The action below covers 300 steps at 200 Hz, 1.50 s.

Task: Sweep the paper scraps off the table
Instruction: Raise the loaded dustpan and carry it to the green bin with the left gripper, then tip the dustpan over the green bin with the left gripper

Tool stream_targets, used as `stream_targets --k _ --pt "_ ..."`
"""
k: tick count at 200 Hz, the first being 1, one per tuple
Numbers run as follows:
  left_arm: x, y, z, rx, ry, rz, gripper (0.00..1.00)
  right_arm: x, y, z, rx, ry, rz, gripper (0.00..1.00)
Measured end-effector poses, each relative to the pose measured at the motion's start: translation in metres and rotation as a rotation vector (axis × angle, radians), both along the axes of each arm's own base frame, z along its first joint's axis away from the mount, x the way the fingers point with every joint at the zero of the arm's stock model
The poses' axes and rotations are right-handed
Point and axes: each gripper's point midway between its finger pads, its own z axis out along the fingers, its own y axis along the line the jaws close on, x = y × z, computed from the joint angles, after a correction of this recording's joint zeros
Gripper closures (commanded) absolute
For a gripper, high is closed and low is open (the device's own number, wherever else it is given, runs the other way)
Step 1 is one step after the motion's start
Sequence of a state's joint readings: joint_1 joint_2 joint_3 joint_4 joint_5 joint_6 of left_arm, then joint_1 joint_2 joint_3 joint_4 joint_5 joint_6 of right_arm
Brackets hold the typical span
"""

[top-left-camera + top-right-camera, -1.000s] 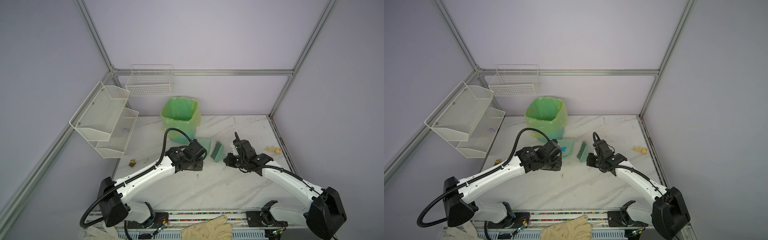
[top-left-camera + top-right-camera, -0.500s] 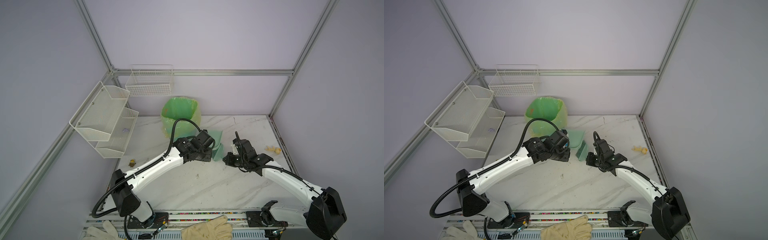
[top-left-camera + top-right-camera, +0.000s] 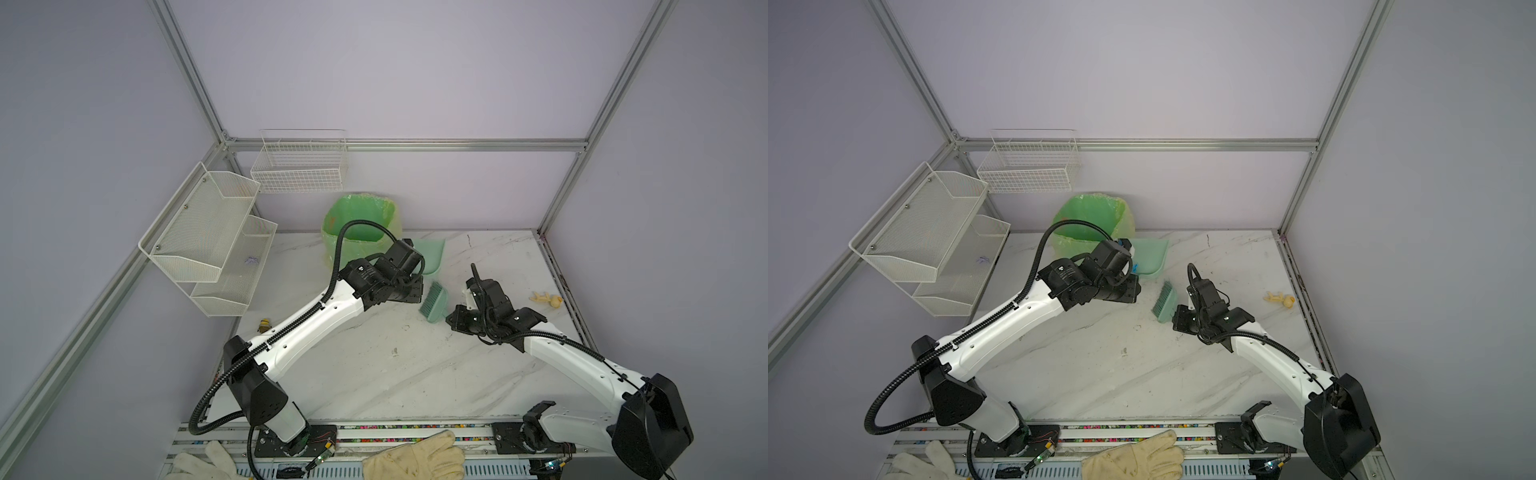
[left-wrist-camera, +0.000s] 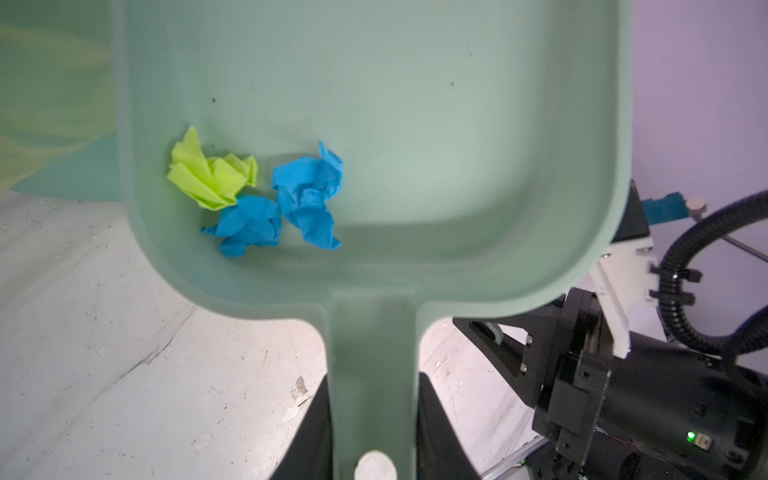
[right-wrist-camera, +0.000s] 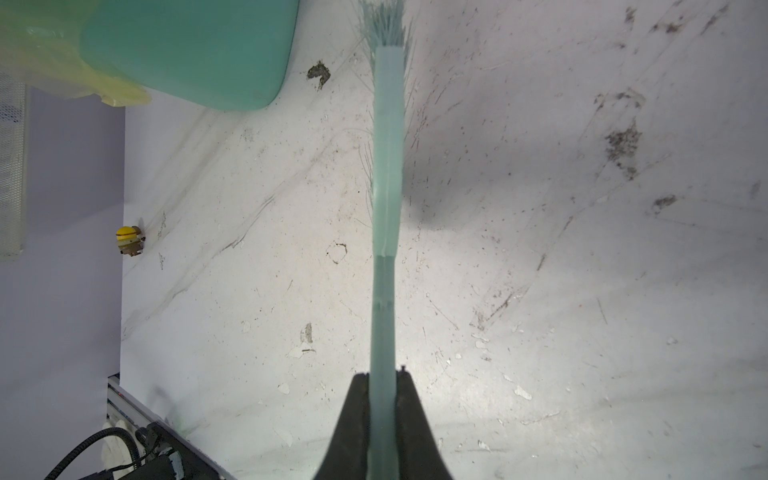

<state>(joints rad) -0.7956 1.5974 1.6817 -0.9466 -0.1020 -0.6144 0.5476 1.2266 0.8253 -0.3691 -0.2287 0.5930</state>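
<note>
While the left tool (image 4: 374,419) is clamped on the dustpan (image 4: 415,124) handle, three scraps (image 4: 307,195), one lime and two blue, lie in the pan near its handle end, the pan just beside the bin (image 3: 357,224). The right tool (image 5: 384,415) is closed tight on the brush (image 5: 388,166) handle, over the scuffed worktop (image 5: 540,291).

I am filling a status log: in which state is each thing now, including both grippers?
dustpan, held by its handle beside the bin
paper scraps, three wads lying inside the dustpan
brush, held by its handle
bin, open, lined with a green bag
left gripper, shut on the dustpan
right gripper, shut on the brush
table, no scraps seen on it
</note>
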Motion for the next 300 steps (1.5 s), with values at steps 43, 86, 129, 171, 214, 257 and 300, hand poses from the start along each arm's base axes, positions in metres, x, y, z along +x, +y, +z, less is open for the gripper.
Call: stream_targets --k 43,86,129,171,214,257,300 --pt "0.018 0.006 0.022 -0.078 -0.016 0.014 1.0 0.004 0.003 -0.006 -0.002 0.01 0.002 1.0" --pt "0.042 0.021 0.043 -0.143 -0.035 0.04 1.0 0.006 0.004 -0.006 0.005 0.01 0.003 1.0" --pt "0.075 0.043 0.057 -0.215 -0.032 0.078 1.0 0.007 0.005 -0.009 0.006 0.012 0.005 1.0" --pt "0.094 0.067 0.062 -0.282 -0.018 0.115 1.0 0.009 0.006 -0.012 0.002 0.023 0.009 1.0" --pt "0.112 0.084 0.08 -0.435 -0.012 0.141 1.0 0.011 0.007 -0.01 0.005 0.015 0.01 1.0" --pt "0.134 0.109 0.066 -0.605 0.041 0.19 1.0 0.015 0.01 -0.011 0.002 0.018 0.019 1.0" --pt "0.142 0.12 0.049 -0.747 0.125 0.216 1.0 0.016 0.013 -0.011 0.013 0.016 0.029 1.0"
